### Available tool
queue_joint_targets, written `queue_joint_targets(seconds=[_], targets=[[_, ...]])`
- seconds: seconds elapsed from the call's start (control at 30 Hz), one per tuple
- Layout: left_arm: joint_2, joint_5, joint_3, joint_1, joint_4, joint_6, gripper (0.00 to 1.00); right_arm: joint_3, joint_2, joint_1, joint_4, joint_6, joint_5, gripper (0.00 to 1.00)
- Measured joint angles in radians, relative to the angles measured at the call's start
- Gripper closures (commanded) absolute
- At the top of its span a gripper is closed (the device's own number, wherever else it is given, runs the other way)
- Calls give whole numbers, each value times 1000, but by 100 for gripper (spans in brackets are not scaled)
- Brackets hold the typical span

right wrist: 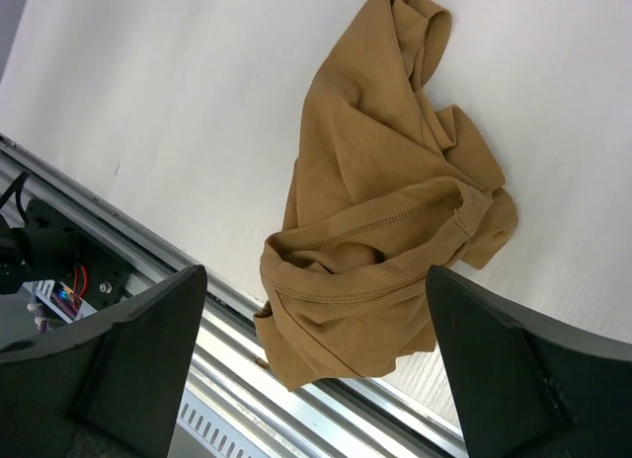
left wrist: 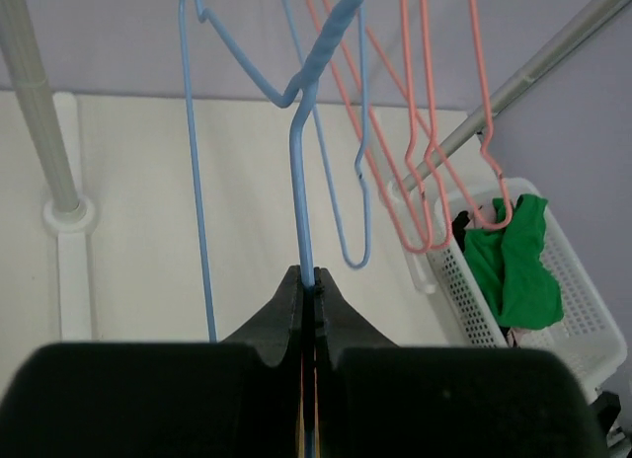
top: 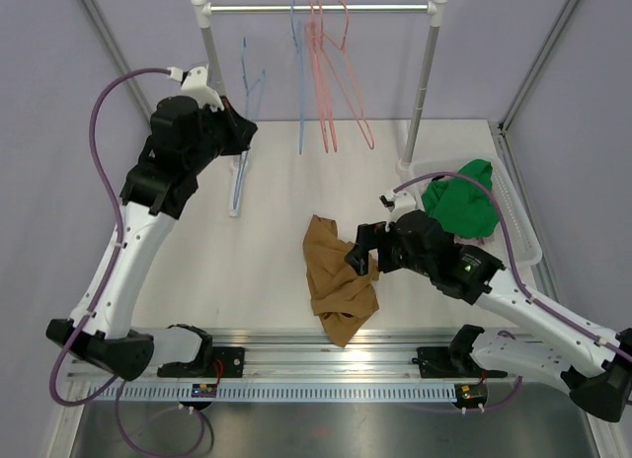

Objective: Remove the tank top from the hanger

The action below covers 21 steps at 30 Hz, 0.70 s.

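Two blue hangers (left wrist: 301,182), three pink hangers (top: 319,58), one tank top (top: 334,280), one green garment (top: 462,206)

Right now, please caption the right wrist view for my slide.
Open right gripper above the crumpled brown tank top on the white table.

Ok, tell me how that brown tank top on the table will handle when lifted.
The tank top lies crumpled in soft folds, so it is probably floppy: pinched at one point, the rest should drape. It looks like thin knit, so likely light. Pushed across the table, it would probably bunch rather than slide whole.
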<state>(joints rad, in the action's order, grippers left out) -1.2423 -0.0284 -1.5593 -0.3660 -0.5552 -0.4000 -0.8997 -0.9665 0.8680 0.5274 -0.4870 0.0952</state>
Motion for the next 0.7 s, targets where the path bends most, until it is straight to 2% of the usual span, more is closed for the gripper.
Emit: queue_joint_targets(seconds=[0.43, 0.57, 0.7], targets=[[-494, -55, -612, 13, -42, 2, 100, 54, 90, 0, 47, 16, 37, 1], [-585, -61, -716, 30, -41, -1, 100, 72, 107, 0, 45, 18, 35, 0], [-633, -84, -737, 61, -28, -25, 100, 92, 114, 0, 45, 19, 35, 0]])
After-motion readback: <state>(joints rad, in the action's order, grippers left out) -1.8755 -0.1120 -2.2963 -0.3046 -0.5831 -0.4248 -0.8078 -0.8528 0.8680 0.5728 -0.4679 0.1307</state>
